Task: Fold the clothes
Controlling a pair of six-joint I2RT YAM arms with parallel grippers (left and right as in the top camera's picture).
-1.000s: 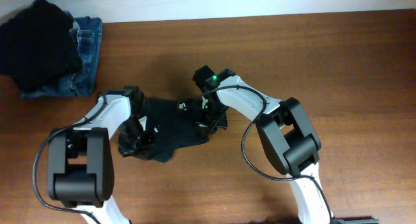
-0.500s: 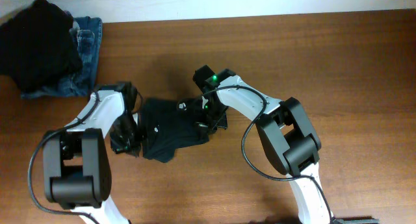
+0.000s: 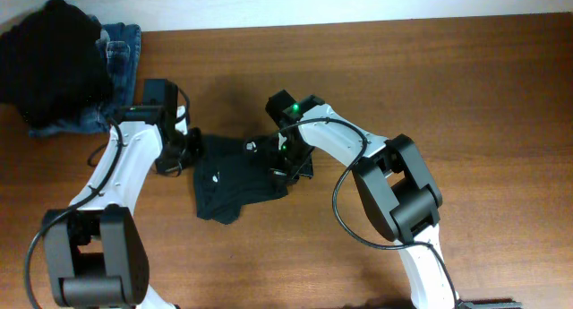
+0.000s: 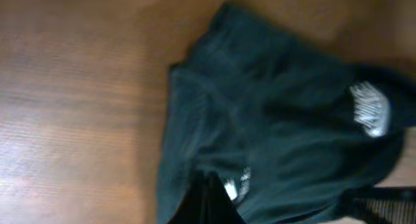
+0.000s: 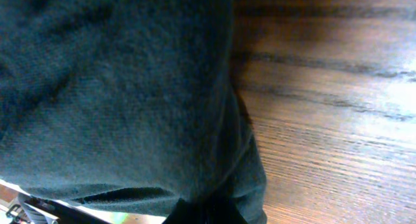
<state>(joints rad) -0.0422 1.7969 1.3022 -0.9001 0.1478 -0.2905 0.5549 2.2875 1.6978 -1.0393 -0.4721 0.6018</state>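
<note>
The T-shirt (image 3: 235, 179), very dark green, lies crumpled and bunched just to the nine o'clock side of the middle of the desk (image 3: 466, 85); it is not spread flat, and a loose flap of it points toward six o'clock; a small white mark (image 3: 252, 146) shows near its twelve o'clock edge.

The left hand (image 3: 183, 154) sits at the shirt's nine o'clock edge, its arm reaching in from seven o'clock; in the left wrist view its dark fingers (image 4: 205, 199) are pressed together with the cloth lying below their tips, so it is not pinching the T-shirt.

The right hand (image 3: 285, 162) is at the shirt's three o'clock edge, its arm curving in from five o'clock, with a green light (image 3: 291, 107) lit on the wrist; in the right wrist view the cloth fills the nine o'clock half of the frame and hangs over the closed fingers (image 5: 209, 211), so it is pinching the T-shirt; bare wood grain shows on the three o'clock side.

At the desk's ten o'clock corner, well apart from the shirt, a heap of black cloth (image 3: 49, 58) lies on top of blue denim jeans (image 3: 121, 72).
</note>
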